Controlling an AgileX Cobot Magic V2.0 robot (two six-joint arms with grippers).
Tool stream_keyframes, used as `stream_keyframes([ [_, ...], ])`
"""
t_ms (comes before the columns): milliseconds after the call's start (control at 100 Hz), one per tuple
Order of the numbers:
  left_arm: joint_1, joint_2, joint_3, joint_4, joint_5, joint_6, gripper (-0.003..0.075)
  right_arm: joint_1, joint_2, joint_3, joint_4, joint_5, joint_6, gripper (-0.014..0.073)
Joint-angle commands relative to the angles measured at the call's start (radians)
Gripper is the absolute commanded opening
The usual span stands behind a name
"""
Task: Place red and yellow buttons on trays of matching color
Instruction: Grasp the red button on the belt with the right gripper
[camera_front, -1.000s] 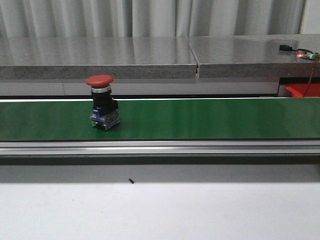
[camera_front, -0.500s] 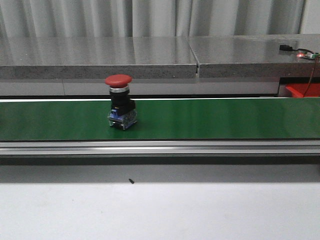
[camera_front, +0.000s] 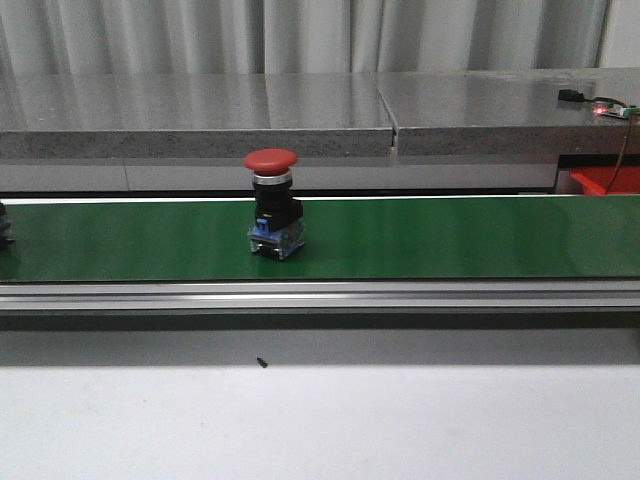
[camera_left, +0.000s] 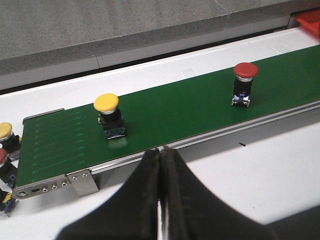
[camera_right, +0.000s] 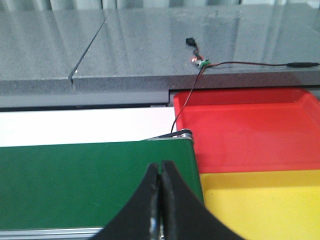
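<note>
A red button (camera_front: 272, 203) stands upright on the green belt (camera_front: 450, 235) in the front view, and the same red button (camera_left: 245, 83) shows in the left wrist view. A yellow button (camera_left: 109, 115) rides the belt (camera_left: 180, 107) behind it. More buttons (camera_left: 6, 137) wait off the belt's start. My left gripper (camera_left: 162, 150) is shut and holds nothing, hovering at the belt's near rail. My right gripper (camera_right: 160, 166) is shut and holds nothing, over the belt's end (camera_right: 90, 180). Past that end lie the red tray (camera_right: 250, 132) and the yellow tray (camera_right: 265, 205).
A grey stone ledge (camera_front: 300, 110) runs behind the belt, carrying a small circuit board with wires (camera_right: 200, 62). An aluminium rail (camera_front: 320, 295) edges the belt's near side. A small dark speck (camera_front: 262, 362) lies on the white table. A corner of the red tray (camera_front: 605, 180) shows at right.
The red button has ridden the belt to the right by about a button's width. A dark edge of another button has appeared at the belt's far left.
</note>
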Motion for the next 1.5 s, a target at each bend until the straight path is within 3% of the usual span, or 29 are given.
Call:
stream_keyframes([
  [0,-0.008,0.014,-0.021,-0.015,-0.069,-0.008,-0.0019,0.018,0.095,-0.093,-0.003,-0.035,-0.017,-0.0056],
  [280,-0.008,0.014,-0.021,-0.015,-0.069,-0.008,-0.0019,0.125,0.365,-0.286,-0.003,0.132,-0.017,-0.0055],
  [380,-0.008,0.014,-0.021,-0.015,-0.069,-0.008,-0.0019,0.171,0.444,-0.344,-0.003,0.175,-0.017,-0.0011],
  [500,-0.008,0.014,-0.021,-0.015,-0.069,-0.008,-0.0019,0.230,0.541,-0.414,-0.003,0.222,-0.017,0.0155],
  [670,-0.008,0.014,-0.021,-0.015,-0.069,-0.008,-0.0019,0.335,0.656,-0.522,-0.003,0.301,-0.033,0.0502],
  [760,-0.008,0.014,-0.021,-0.015,-0.069,-0.008,-0.0019,0.383,0.724,-0.595,-0.003,0.375,-0.043,0.0587],
  [1120,-0.008,0.014,-0.021,-0.015,-0.069,-0.008,-0.0019,0.529,0.988,-0.880,0.090,0.628,-0.169,0.0591],
  [1490,-0.008,0.014,-0.021,-0.015,-0.069,-0.008,-0.0019,0.550,1.163,-0.949,0.129,0.571,-0.319,0.0591],
])
